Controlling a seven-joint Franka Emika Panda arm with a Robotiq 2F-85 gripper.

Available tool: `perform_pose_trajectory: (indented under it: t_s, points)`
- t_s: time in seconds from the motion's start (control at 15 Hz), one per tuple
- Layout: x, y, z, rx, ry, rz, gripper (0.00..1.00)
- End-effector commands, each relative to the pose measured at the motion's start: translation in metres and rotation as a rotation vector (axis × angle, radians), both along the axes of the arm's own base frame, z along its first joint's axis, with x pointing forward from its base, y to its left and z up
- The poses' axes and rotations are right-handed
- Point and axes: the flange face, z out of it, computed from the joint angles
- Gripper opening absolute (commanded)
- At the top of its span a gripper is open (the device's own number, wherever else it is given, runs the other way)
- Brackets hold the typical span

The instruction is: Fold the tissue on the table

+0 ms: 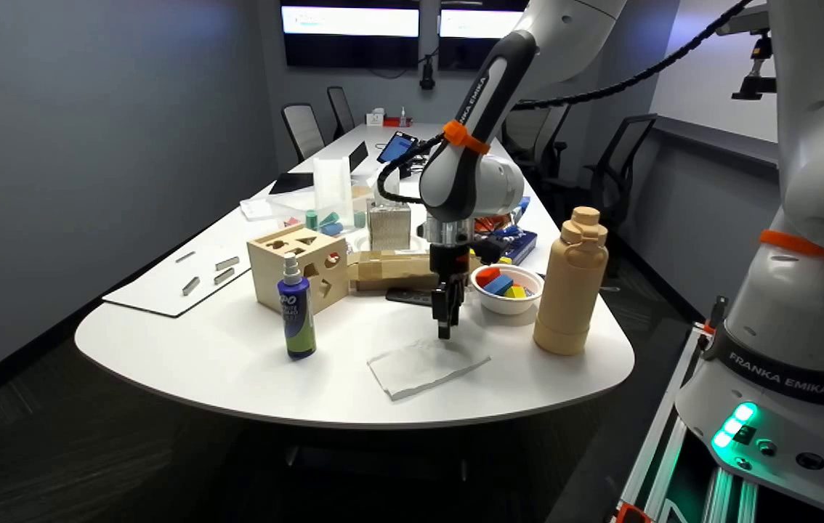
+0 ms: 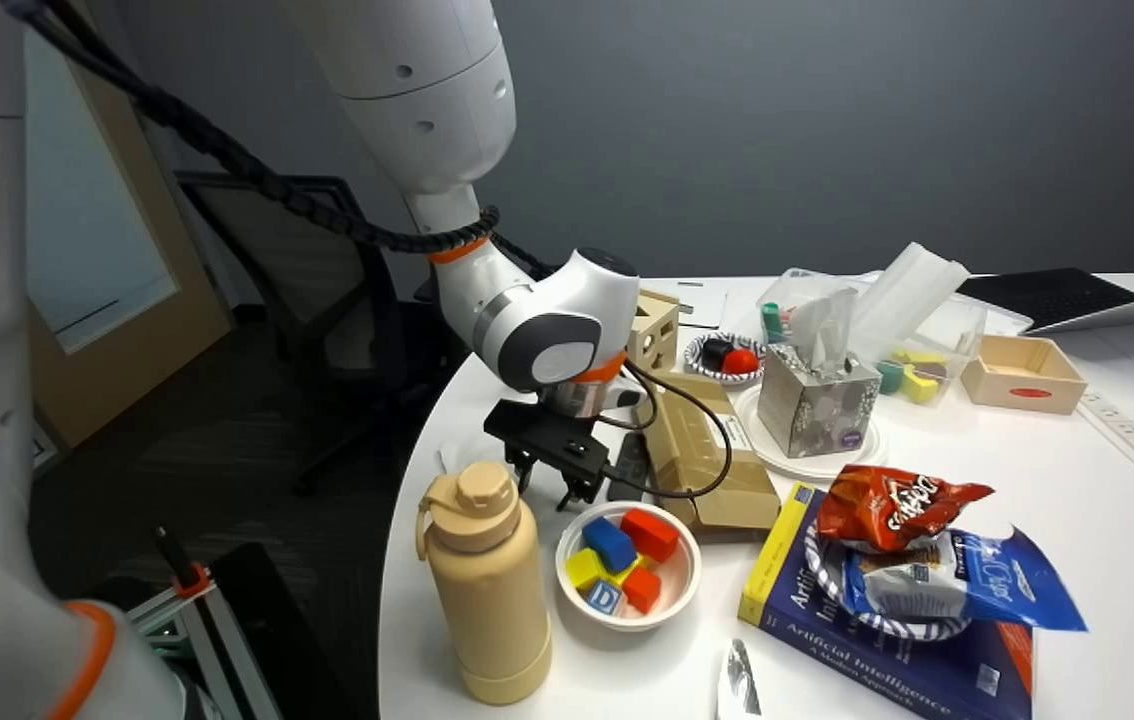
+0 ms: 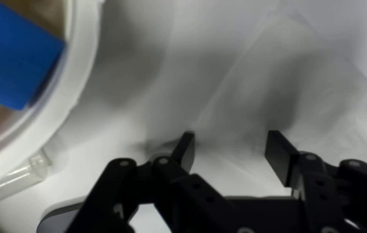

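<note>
The tissue [image 1: 423, 369] is a thin white sheet lying flat near the rounded front end of the white table [image 1: 187, 356]. In the wrist view the tissue [image 3: 332, 100] fills the right side, with a corner between the fingers. In an exterior view only a sliver of the tissue [image 2: 455, 455] shows behind the bottle and gripper. My gripper [image 1: 447, 328] points down over the tissue's far edge, low above the table. In the wrist view the gripper [image 3: 230, 139] is open with nothing held between its fingers. Whether the fingertips touch the tissue I cannot tell.
A white bowl of colored blocks [image 2: 672, 570] stands close beside the gripper. A tan bottle [image 1: 570, 290] stands right of the tissue. A spray bottle [image 1: 297, 309] and wooden shape box [image 1: 274, 272] stand left. A remote [image 1: 409, 296] and cardboard box [image 1: 390, 270] lie behind.
</note>
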Motion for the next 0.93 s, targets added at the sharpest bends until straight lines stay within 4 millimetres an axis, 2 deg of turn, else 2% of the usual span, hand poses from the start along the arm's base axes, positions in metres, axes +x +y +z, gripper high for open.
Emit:
perform_pose_trajectory:
  t_s: [0.0,0.27,0.53,0.87]
  points:
    - [0.001,0.002,-0.006,0.006,0.000,0.018,0.30]
    - [-0.001,0.001,-0.007,0.000,0.003,0.017,0.01]
    - [0.002,0.003,-0.001,0.003,0.005,0.014,0.01]
    - [0.004,0.013,0.019,-0.080,-0.023,-0.018,0.01]
